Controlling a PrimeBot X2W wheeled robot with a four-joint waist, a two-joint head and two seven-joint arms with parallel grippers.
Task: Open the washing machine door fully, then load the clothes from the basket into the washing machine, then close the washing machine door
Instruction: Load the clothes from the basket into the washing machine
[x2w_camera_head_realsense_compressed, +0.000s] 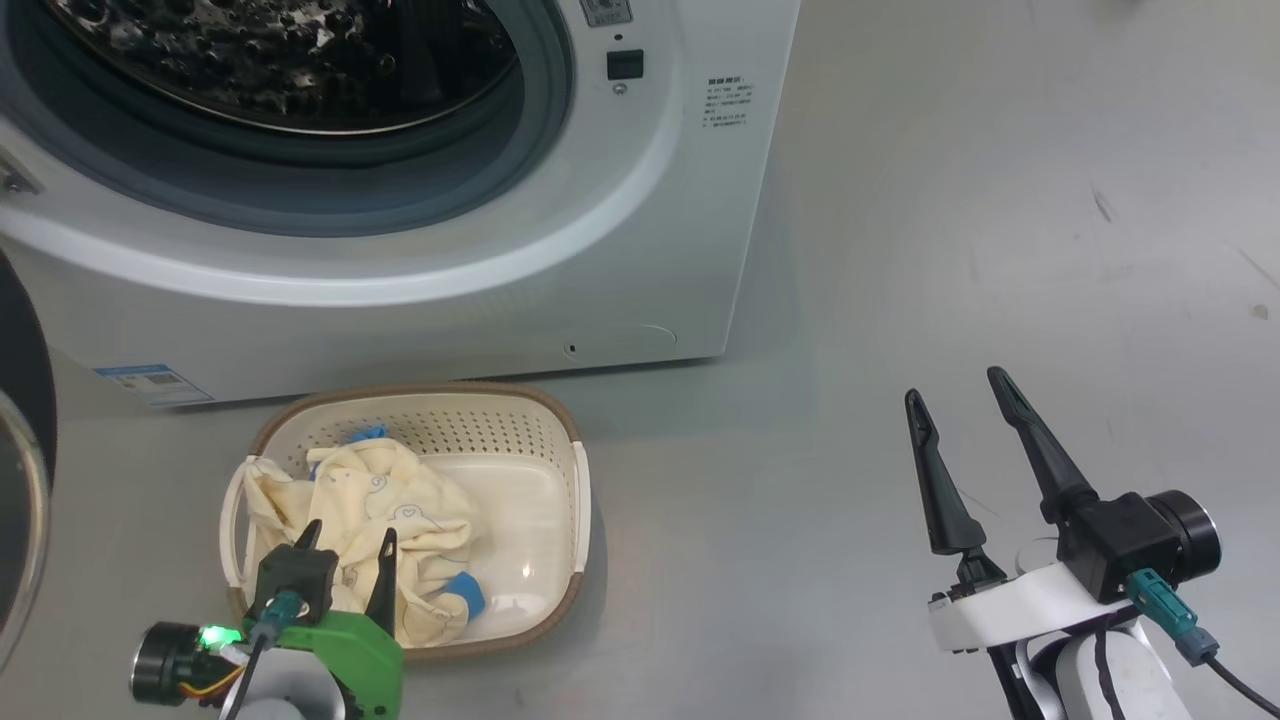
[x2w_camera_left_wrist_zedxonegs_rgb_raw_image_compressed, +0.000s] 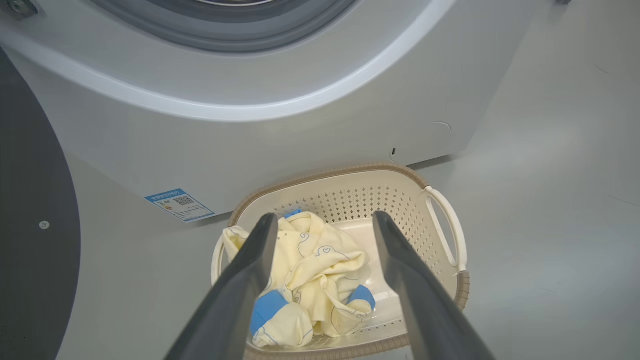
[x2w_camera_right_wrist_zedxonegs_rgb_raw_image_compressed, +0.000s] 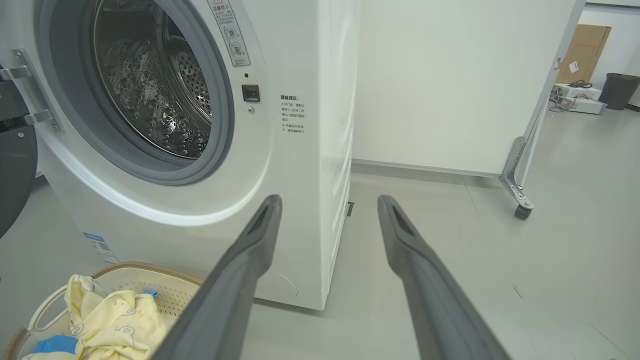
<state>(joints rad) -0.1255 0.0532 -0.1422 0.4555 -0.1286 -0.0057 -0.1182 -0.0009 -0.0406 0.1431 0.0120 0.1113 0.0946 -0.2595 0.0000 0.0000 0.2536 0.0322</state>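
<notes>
The white washing machine (x2w_camera_head_realsense_compressed: 560, 230) stands with its steel drum (x2w_camera_head_realsense_compressed: 300, 60) exposed; its black-rimmed door (x2w_camera_head_realsense_compressed: 20, 470) hangs swung out at the far left. On the floor in front sits the cream basket (x2w_camera_head_realsense_compressed: 560, 470) holding pale yellow clothes (x2w_camera_head_realsense_compressed: 400, 520) with blue cuffs. My left gripper (x2w_camera_head_realsense_compressed: 345, 545) hovers open just above the near edge of the clothes, nothing between its fingers. In the left wrist view the clothes (x2w_camera_left_wrist_zedxonegs_rgb_raw_image_compressed: 315, 270) lie between the spread fingers (x2w_camera_left_wrist_zedxonegs_rgb_raw_image_compressed: 245, 280). My right gripper (x2w_camera_head_realsense_compressed: 965, 405) stands open over bare floor to the right, well away from the basket.
The grey floor (x2w_camera_head_realsense_compressed: 1000, 200) stretches to the right of the machine. In the right wrist view a white partition on a castor (x2w_camera_right_wrist_zedxonegs_rgb_raw_image_compressed: 520, 210) stands behind, with a cardboard box (x2w_camera_right_wrist_zedxonegs_rgb_raw_image_compressed: 582, 52) and a dark bin (x2w_camera_right_wrist_zedxonegs_rgb_raw_image_compressed: 617, 90) far back.
</notes>
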